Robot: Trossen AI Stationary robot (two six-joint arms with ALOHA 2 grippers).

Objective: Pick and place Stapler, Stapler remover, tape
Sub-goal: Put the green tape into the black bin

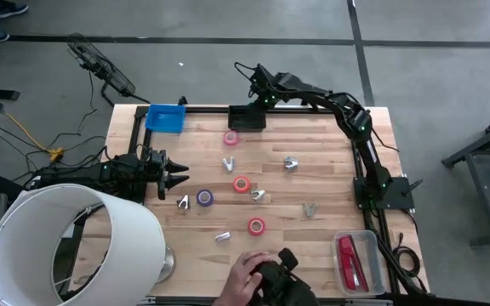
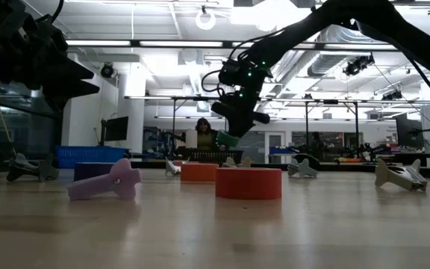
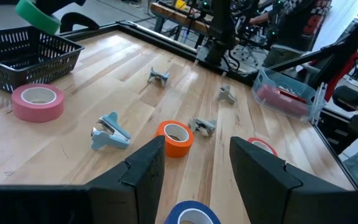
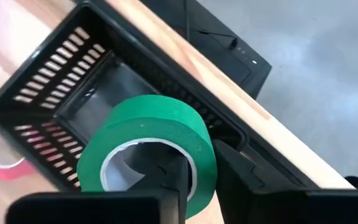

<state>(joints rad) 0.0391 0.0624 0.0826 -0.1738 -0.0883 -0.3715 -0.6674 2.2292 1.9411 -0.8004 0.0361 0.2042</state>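
Observation:
My right gripper (image 4: 201, 174) hangs over the black mesh basket (image 4: 55, 81) at the table's far edge, shut on a green tape roll (image 4: 148, 137). Pink (image 1: 230, 138), orange (image 1: 242, 184), purple (image 1: 204, 197) and red (image 1: 256, 225) tape rolls lie flat on the wood. Several silvery staple removers (image 1: 291, 162) are scattered among them. The red stapler (image 1: 348, 259) lies in a clear container (image 1: 371, 246) at the near right. My left gripper (image 3: 194, 168) waits open at the table's left side, nothing between its fingers. My right gripper pinches the green roll's wall (image 4: 202, 155), one finger (image 4: 171, 180) inside the ring's hole and the other (image 4: 244, 180) outside it. The fingers slant down from above. The roll is tilted and lifted clear, above the basket (image 2: 228, 138).
A blue bin (image 1: 166, 117) stands at the far left corner beside the basket. A big white drum (image 1: 66, 246) covers the near left corner. A person's hand (image 1: 247, 272) with a dark device reaches over the near edge.

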